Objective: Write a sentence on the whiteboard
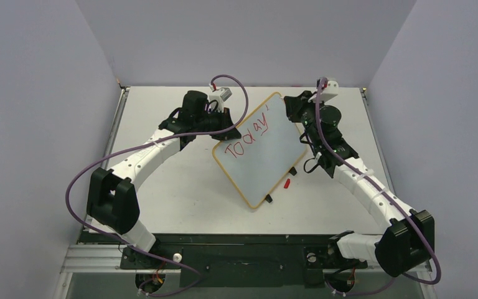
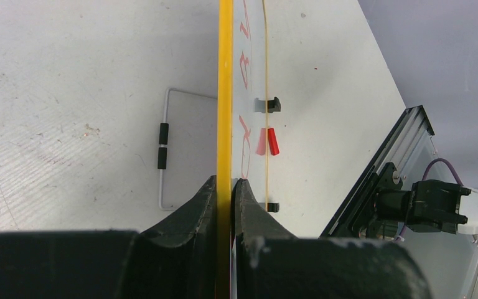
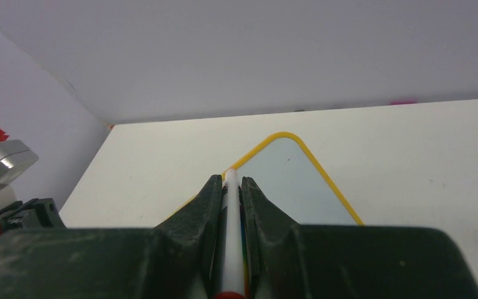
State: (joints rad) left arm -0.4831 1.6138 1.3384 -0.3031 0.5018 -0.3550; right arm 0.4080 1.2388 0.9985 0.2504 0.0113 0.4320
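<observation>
At the board's (image 1: 267, 162) 9 o'clock edge in the top view, the left gripper (image 1: 226, 132) is clamped on the frame (image 2: 225, 93). Its wrist view shows both fingers (image 2: 206, 199) pressed onto that thin yellow-orange strip, with the board seen almost edge-on. At 9 o'clock from the frame in that view, a wire loop (image 2: 162, 146) with a black sleeve lies on the worktop (image 2: 68, 93), partly under the board, so the gripped edge looks raised

Near the board's 1 o'clock corner, the right gripper (image 1: 294, 109) is closed on a white marker (image 3: 230, 212) that runs straight out between its fingers. The tip sits over the rounded corner of the frame; I cannot tell whether it touches the surface

The board lies mid-worktop, turned so its long sides run from 1 to 7 o'clock. The sentence (image 1: 249, 138) is red handwriting along the 11 o'clock side, near the left gripper, and reads "Today" with an apostrophe; the rest of the surface is blank white. Two black clips (image 1: 293, 170) sit on the 4 o'clock edge. A small red cap (image 1: 287, 183) lies on the worktop between them, just beside the frame
</observation>
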